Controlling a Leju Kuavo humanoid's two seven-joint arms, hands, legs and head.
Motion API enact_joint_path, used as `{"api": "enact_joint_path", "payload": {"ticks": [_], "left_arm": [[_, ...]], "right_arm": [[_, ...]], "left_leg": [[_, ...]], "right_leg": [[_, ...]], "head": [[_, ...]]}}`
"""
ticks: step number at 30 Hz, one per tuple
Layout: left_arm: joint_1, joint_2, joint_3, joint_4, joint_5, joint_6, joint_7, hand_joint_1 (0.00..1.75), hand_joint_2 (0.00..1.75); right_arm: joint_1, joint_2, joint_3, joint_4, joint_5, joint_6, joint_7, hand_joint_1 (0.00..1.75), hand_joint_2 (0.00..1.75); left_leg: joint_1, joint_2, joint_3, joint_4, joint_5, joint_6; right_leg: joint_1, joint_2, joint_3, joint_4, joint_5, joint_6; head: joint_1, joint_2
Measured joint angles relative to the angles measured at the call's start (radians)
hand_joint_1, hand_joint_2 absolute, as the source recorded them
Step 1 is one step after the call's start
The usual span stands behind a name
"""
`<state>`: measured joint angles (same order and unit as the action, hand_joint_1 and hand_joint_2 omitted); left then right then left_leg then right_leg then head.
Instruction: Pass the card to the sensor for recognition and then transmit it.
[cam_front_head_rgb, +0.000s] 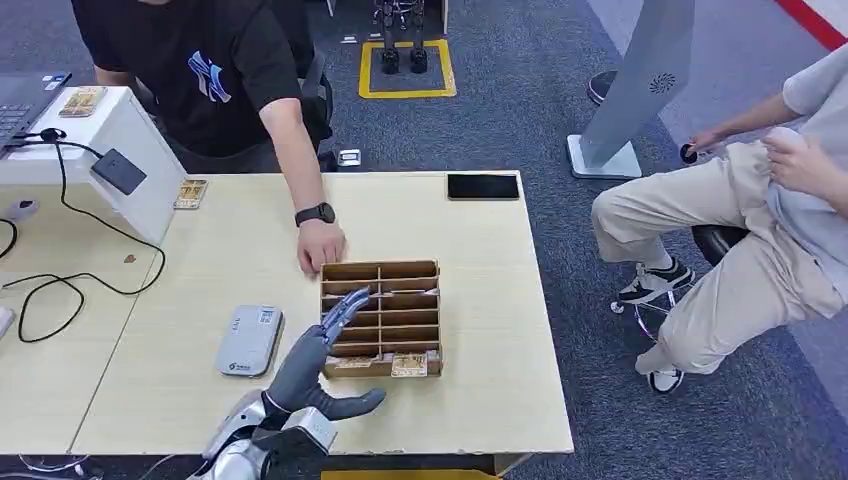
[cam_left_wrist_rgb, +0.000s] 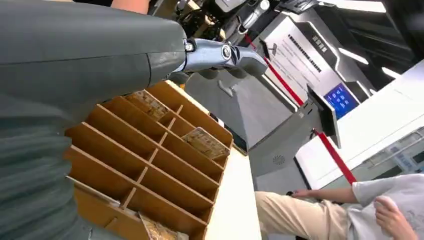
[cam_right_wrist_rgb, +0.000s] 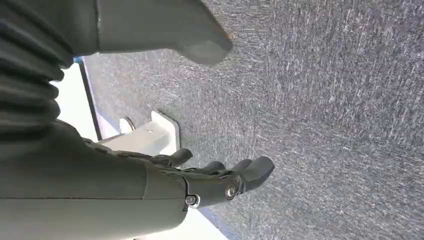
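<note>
While one light wooden table takes up most of the head view, two people are at it: one in a black T-shirt at the far edge, and one in beige trousers seated on a stool well off to the right. The first person's hand, with a dark watch at the wrist, rests on the tabletop just touching the far left corner of the one wooden card rack. That rack is split into two columns of narrow slots; two cards lie in its nearest row, and the left wrist view shows two more cards leaning in farther slots. One more card lies on the table by the white box at the far left, and another sits on top of that box. One grey flat sensor lies on the table left of the rack, apart from it. One black phone lies at the far right edge.

One robot hand, the left hand, hovers above the rack's near left part, fingers stretched out and spread over the slots, thumb out to the side, holding nothing. The right hand hangs beside the table over grey carpet, its fingers loosely extended and apart, also empty.
</note>
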<state>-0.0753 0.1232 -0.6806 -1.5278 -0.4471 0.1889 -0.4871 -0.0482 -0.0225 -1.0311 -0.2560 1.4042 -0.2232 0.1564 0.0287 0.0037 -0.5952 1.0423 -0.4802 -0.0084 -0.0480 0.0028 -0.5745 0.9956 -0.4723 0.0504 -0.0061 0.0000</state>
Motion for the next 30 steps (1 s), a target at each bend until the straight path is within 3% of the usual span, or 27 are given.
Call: {"api": "enact_joint_path", "payload": {"ticks": [12, 30], "left_arm": [[-0.046, -0.031, -0.023, 0.116, -0.317, 0.191, 0.225, 0.00, 1.75], [-0.070, -0.062, -0.043, 0.200, -0.379, 0.207, 0.269, 0.00, 1.75]], "right_arm": [[0.000, 0.000, 0.000, 0.000, 0.002, 0.007, 0.009, 0.00, 1.75], [0.000, 0.000, 0.000, 0.000, 0.011, 0.008, 0.009, 0.00, 1.75]], "left_leg": [[0.000, 0.000, 0.000, 0.000, 0.000, 0.000], [0.000, 0.000, 0.000, 0.000, 0.000, 0.000]], "right_leg": [[0.000, 0.000, 0.000, 0.000, 0.000, 0.000], [0.000, 0.000, 0.000, 0.000, 0.000, 0.000]], "head": [[0.000, 0.000], [0.000, 0.000]]}}
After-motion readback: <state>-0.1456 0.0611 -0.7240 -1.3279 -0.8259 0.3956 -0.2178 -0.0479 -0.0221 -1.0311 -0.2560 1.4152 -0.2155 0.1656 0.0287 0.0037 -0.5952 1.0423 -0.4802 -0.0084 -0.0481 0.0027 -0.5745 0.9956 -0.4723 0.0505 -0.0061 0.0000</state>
